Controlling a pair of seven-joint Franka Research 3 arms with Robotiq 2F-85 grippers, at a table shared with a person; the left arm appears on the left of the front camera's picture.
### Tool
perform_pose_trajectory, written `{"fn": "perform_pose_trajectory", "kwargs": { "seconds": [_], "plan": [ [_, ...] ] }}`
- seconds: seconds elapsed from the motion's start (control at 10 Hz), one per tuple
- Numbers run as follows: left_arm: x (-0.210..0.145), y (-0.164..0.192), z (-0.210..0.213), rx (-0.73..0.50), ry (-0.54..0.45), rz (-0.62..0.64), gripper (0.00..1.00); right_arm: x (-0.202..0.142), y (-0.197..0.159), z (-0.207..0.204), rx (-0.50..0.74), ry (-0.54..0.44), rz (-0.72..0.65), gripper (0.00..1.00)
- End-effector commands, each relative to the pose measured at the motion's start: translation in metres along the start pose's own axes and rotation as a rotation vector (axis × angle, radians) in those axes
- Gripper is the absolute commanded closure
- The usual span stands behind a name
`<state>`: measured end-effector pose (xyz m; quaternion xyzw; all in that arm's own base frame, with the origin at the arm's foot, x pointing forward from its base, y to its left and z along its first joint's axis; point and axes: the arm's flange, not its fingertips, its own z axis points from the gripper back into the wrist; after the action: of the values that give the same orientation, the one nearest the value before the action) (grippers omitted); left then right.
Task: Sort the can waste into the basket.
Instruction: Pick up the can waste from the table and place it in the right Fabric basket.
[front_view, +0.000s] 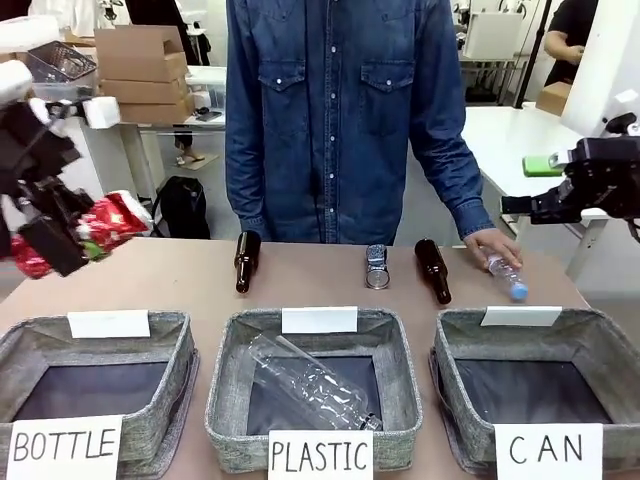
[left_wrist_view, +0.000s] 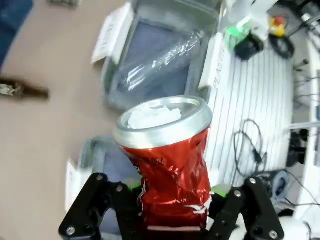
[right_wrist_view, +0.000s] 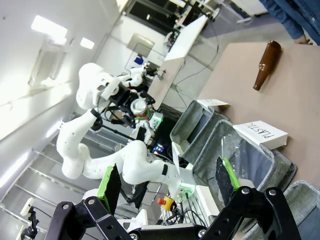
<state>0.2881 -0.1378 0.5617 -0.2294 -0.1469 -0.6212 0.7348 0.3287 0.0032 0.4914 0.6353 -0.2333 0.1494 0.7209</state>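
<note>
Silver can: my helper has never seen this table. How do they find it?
Look along the table's far edge, before the person in denim. Two brown bottles lie there; the silver can sits between them, short, crushed and shiny.

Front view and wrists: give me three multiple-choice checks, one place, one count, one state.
1. The silver can lies: A on the table between the brown bottles; B in a basket; C in a hand.
2. Brown bottles on the table: A one; B two; C four.
3. The left tool is: A open; B shut on a bottle; C shut on the red can.
Key: A, it sits between them; B, one each side of it; C, the red can sits clamped in it.
</note>
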Motion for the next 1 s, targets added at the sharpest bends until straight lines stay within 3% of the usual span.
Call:
{"fn": "perform_pose_trajectory", "kwargs": {
  "seconds": [0.0, 0.2, 0.4, 0.6, 0.7, 0.9],
  "plan": [
    [0.110, -0.019, -0.059, -0.035, -0.057, -0.239, 1.00, 0.000, 0.000, 0.000, 0.000, 0.000, 0.000, 0.00],
    [0.212, -0.054, -0.115, -0.078, 0.040, -0.530, 1.00, 0.006, 0.039, 0.097, -0.382, -0.088, 0.062, 0.00],
    [0.292, -0.075, -0.179, -0.196, 0.122, -0.747, 1.00, -0.020, 0.056, 0.184, -0.666, -0.188, 0.071, 0.00],
    [0.363, -0.088, -0.243, -0.165, 0.266, -0.848, 1.00, -0.052, 0.064, 0.232, -0.714, -0.397, 0.085, 0.00],
    [0.393, -0.086, -0.269, -0.132, 0.309, -0.856, 1.00, -0.029, 0.067, 0.206, -0.653, -0.231, 0.121, 0.00],
    [0.438, -0.087, -0.314, -0.073, 0.359, -0.855, 1.00, -0.029, 0.067, 0.206, -0.653, -0.231, 0.121, 0.00]
  ]
}}
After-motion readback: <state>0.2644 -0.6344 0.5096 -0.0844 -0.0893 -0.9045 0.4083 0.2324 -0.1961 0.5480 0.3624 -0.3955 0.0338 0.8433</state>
